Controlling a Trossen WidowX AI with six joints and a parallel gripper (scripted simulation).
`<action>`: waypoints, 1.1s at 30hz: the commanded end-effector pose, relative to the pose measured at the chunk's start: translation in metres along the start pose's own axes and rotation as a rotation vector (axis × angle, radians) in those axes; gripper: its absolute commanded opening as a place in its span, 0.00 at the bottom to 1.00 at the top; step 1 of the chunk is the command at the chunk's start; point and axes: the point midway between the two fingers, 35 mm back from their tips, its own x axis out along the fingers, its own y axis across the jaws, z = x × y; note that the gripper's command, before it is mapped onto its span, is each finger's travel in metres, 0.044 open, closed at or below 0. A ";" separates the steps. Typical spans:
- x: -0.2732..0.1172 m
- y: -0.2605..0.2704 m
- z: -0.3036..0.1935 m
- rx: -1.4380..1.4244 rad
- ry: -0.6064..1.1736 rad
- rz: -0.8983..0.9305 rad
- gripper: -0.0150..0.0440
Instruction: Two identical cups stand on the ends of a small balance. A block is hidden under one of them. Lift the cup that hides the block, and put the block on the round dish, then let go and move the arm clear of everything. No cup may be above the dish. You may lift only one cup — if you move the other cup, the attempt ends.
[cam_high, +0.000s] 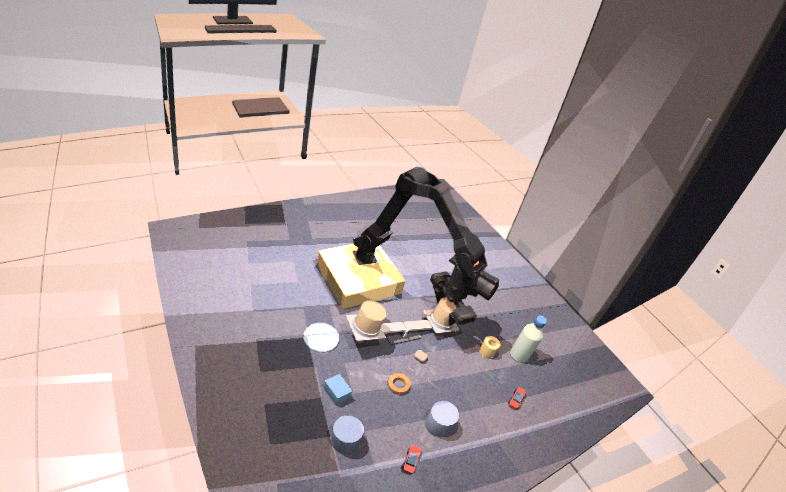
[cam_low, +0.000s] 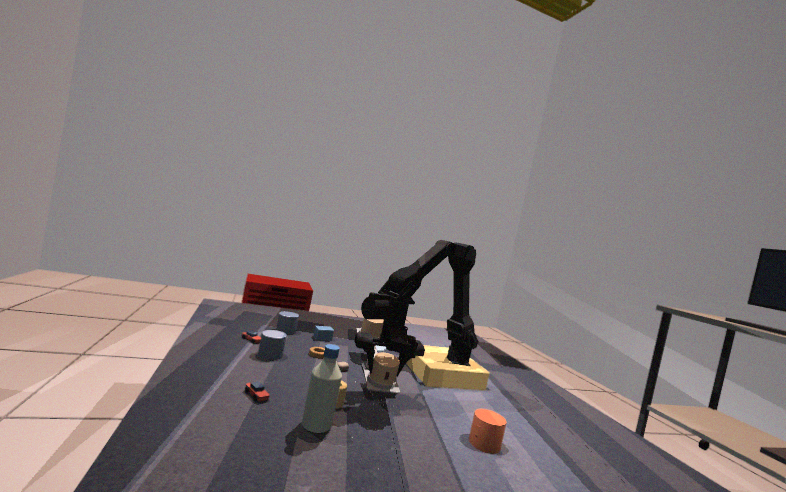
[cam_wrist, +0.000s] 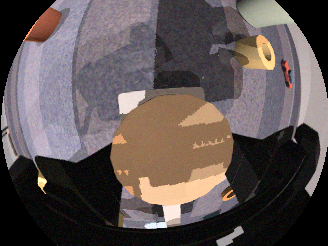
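My gripper (cam_high: 450, 313) (cam_low: 385, 366) (cam_wrist: 167, 137) is shut on a tan cup, with one finger on each side. This tan cup (cam_high: 443, 310) (cam_low: 384, 372) (cam_wrist: 170, 142) is upright at the right end of the balance (cam_high: 413, 326) (cam_wrist: 172, 213) in the top view, on or very near its pan. The other tan cup (cam_high: 370, 317) (cam_low: 372, 326) stands on the left pan, away from the gripper. The white round dish (cam_high: 321, 338) lies left of the balance, with no cup above it. The block is not visible; what is under either cup is hidden.
A yellow ring-like cylinder (cam_high: 489, 347) (cam_wrist: 255, 52) and green bottle (cam_high: 524, 342) (cam_low: 322, 394) stand right of the balance. A small tan piece (cam_high: 421, 356), orange ring (cam_high: 399, 384) and blue box (cam_high: 338, 389) lie in front. The yellow base (cam_high: 353, 284) is behind; an orange cylinder (cam_low: 487, 430) stands beyond.
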 end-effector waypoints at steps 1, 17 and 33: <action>-0.005 -0.001 0.002 -0.003 -0.005 -0.001 0.38; -0.025 -0.005 0.003 -0.003 -0.006 -0.001 0.25; -0.045 -0.007 0.004 -0.003 -0.006 -0.002 0.25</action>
